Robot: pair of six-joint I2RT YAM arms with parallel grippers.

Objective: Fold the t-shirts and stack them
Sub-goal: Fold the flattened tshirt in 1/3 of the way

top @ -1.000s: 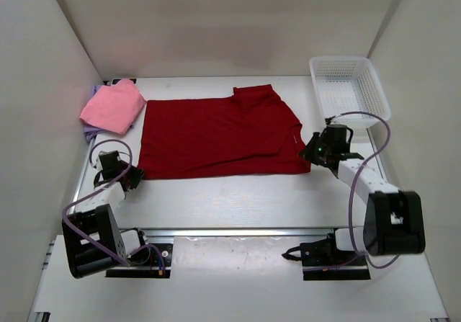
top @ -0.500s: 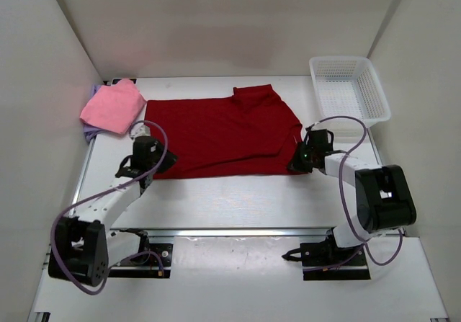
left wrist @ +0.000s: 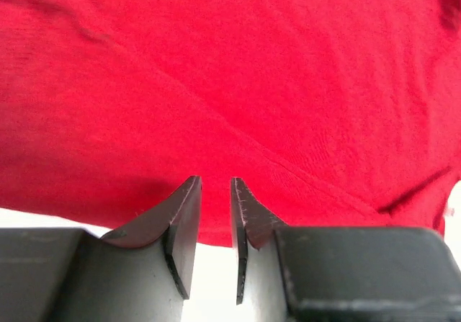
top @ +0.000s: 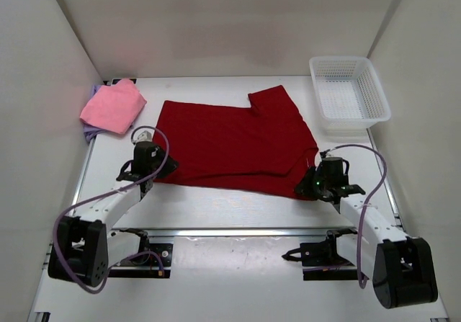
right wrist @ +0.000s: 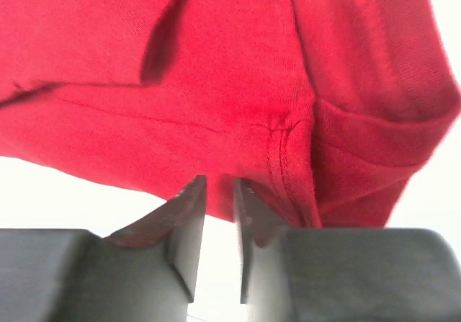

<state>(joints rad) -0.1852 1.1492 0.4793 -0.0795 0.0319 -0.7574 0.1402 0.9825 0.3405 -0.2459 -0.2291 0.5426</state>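
Dragged nearer, the red shirt (top: 238,145) lies flat; left end effector (left wrist: 215,217) and right end effector (right wrist: 220,217) stand slightly apart, clamping nothing.
Hem just ahead of both tips; better to bite each corner evenly, then lift together.

One camera sits high up behind the two arms and looks down at the whole table (top: 238,207). A small camera on each wrist looks forward, past the left gripper (left wrist: 216,192) and the right gripper (right wrist: 220,192), from very close. All three views show the dark red shirt (top: 234,145). The wrist cameras see its near edge and much of the cloth beyond.
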